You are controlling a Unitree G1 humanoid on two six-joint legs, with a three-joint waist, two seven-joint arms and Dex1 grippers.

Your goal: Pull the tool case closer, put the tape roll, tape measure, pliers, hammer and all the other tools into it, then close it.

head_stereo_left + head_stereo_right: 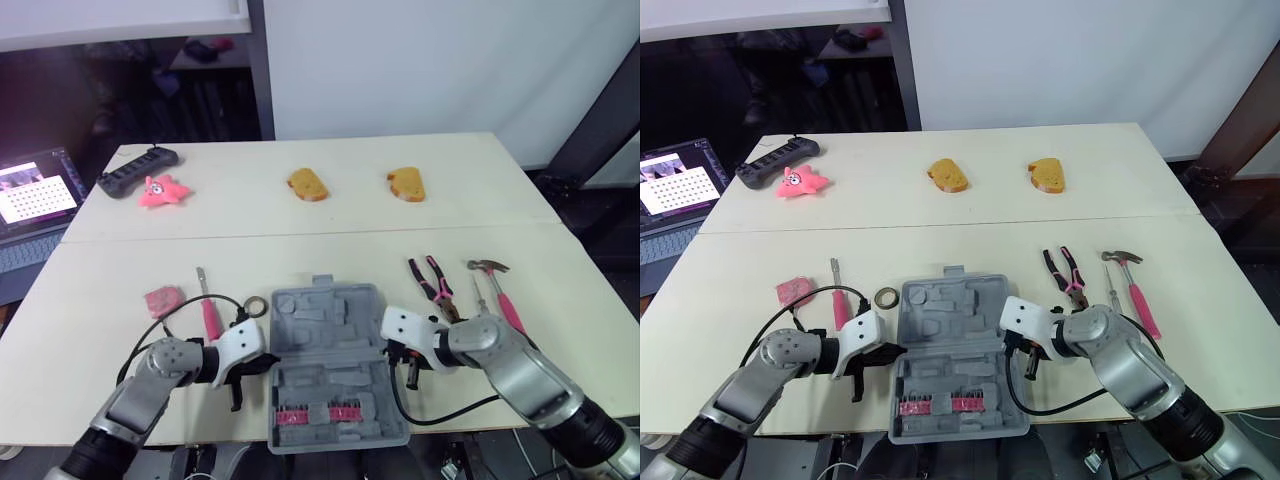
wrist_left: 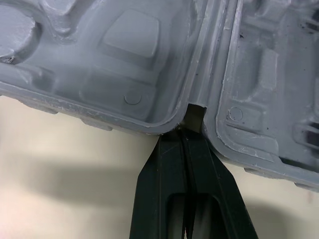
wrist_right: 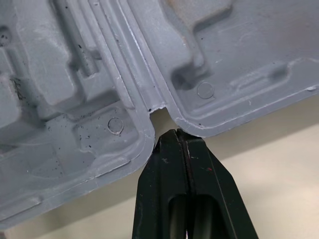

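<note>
The grey tool case [image 1: 322, 312] lies open at the table's front middle, with a red bit strip [image 1: 318, 415] in its near half. My left gripper [image 1: 260, 366] is shut, its tips in the hinge notch on the case's left side [image 2: 182, 132]. My right gripper [image 1: 390, 350] is shut too, its tips at the hinge notch on the right side [image 3: 177, 132]. Left of the case lie a tape roll [image 1: 252, 307], a pink-handled screwdriver [image 1: 208, 308] and a pink tape measure [image 1: 162, 299]. To the right are pliers [image 1: 432, 280], a thin tool [image 1: 480, 293] and a hammer [image 1: 499, 288].
At the back of the table sit two bread slices [image 1: 307, 185] [image 1: 406, 184], a pink star toy [image 1: 163, 190] and a black power strip [image 1: 137, 170]. A laptop [image 1: 35, 195] stands off the table's left side. A black cable [image 1: 440, 412] loops by the case's right front.
</note>
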